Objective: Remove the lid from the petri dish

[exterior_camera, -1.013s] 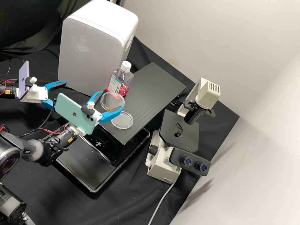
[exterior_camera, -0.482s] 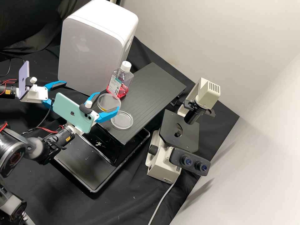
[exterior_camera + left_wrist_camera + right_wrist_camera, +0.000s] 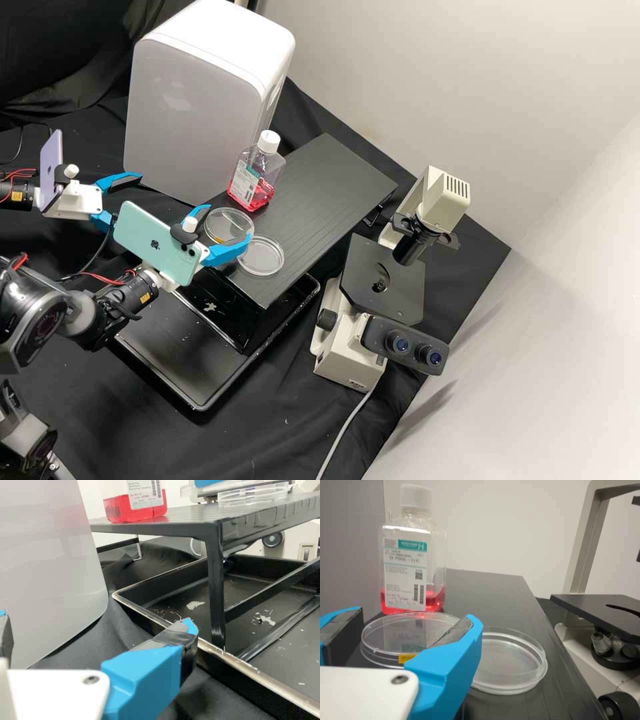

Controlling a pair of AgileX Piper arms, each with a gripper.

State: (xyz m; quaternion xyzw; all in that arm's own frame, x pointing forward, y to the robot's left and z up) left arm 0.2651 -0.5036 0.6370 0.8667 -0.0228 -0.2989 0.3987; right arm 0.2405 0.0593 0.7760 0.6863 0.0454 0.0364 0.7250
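My right gripper (image 3: 227,228) is shut on the clear petri dish lid (image 3: 225,224), a round disc with a small yellow sticker. The lid (image 3: 405,636) sits level between the blue fingers (image 3: 451,652), low over the near left part of the black platform (image 3: 320,193). Whether it touches the platform I cannot tell. The open dish base (image 3: 261,255) lies on the platform just to the right of the lid, and the base (image 3: 507,661) looks empty. My left gripper (image 3: 115,200) is open farther left, beside the white box (image 3: 200,93), with nothing in it.
A bottle of red liquid (image 3: 255,172) stands on the platform behind the lid. Under the platform lies a black tray (image 3: 200,347). A microscope (image 3: 393,280) stands to the right. The white box (image 3: 45,565) rises close to the left gripper (image 3: 95,625).
The right gripper has come down and drawn slightly left with the lid, which was tilted up and now lies level near the platform. The left arm has not moved.
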